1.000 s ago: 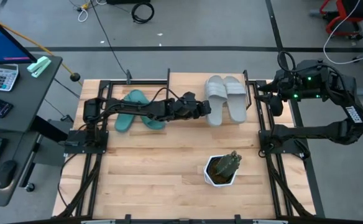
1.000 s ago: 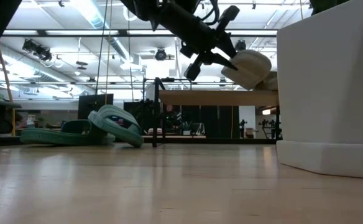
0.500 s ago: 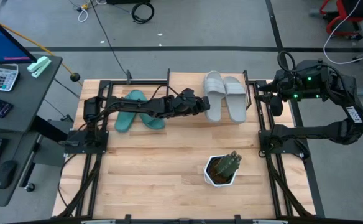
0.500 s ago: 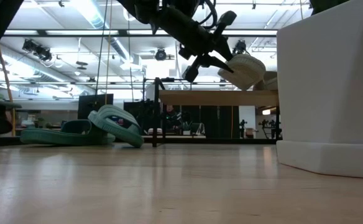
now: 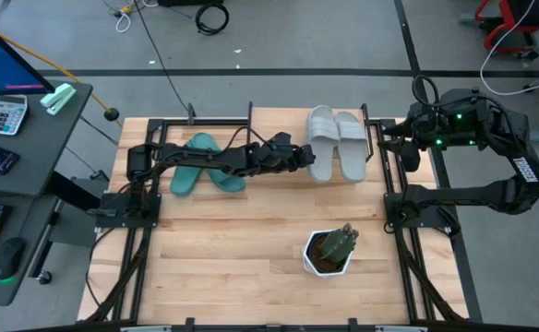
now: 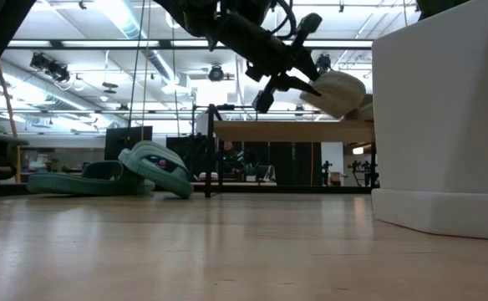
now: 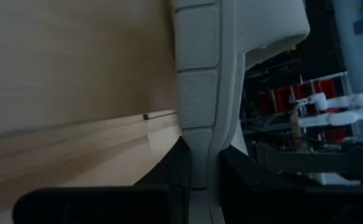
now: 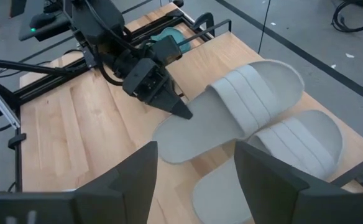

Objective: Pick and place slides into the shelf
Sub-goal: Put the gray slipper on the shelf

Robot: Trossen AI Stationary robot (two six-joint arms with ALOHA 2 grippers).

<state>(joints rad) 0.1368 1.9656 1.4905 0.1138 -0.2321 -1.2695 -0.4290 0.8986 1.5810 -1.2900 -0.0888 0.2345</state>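
Grey slides [image 5: 336, 143]: two, one in left hand [image 5: 304, 159]; teal slides [image 5: 198, 162]: two

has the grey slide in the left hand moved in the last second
Barely: the grey slide held by the left hand shifted a little toward the back of the shelf and stayed there, at about the same height.

My left gripper [image 7: 203, 180] is cut off by the frame edge in my left wrist view, as is the grey slide [image 7: 222, 74] it pinches. In the low view, a white planter [image 6: 444, 125] hides the shelf's [image 6: 290, 131] far end.
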